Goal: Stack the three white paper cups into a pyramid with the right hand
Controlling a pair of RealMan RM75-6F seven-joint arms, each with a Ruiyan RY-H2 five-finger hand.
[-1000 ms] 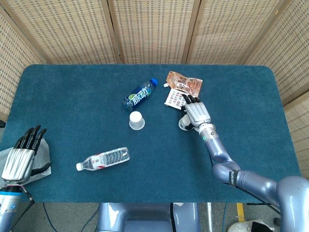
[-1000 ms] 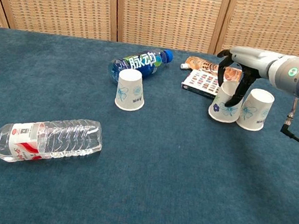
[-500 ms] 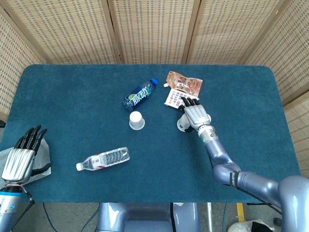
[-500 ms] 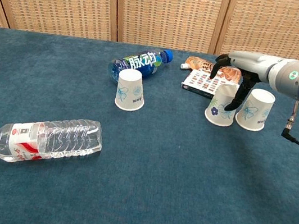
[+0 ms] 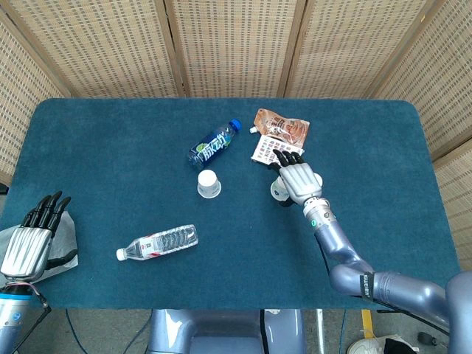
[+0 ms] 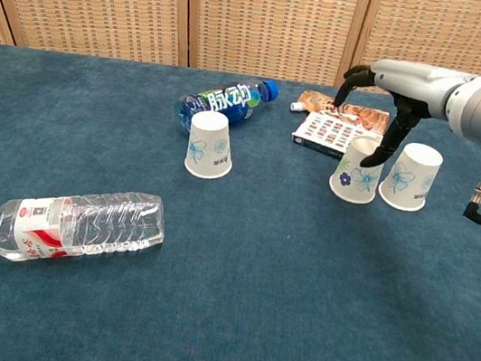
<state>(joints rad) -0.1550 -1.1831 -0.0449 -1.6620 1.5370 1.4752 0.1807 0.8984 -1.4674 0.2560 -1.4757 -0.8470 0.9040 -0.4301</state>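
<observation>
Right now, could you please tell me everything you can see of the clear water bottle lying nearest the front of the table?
The clear water bottle lies on its side on the blue tablecloth, its white cap pointing toward the robot's left. It looks like ribbed plastic with a red-and-white label near the neck. Nothing touches it but the cloth; both hands are far from it.

Bkgd: dark teal, carpet-like tabletop (image 5: pixel 110 147) w/ rounded corners, fills most of both views. Behind it, folding screen of woven beige rattan panels (image 5: pixel 228 44) in light wood frames, wrapping round left & right sides too. Robot's own blue-grey body (image 5: pixel 221 330) shows under near edge. Bit of floor w/ yellow stripe (image 5: pixel 366 323) at bottom right. Light even, soft shadows.
</observation>
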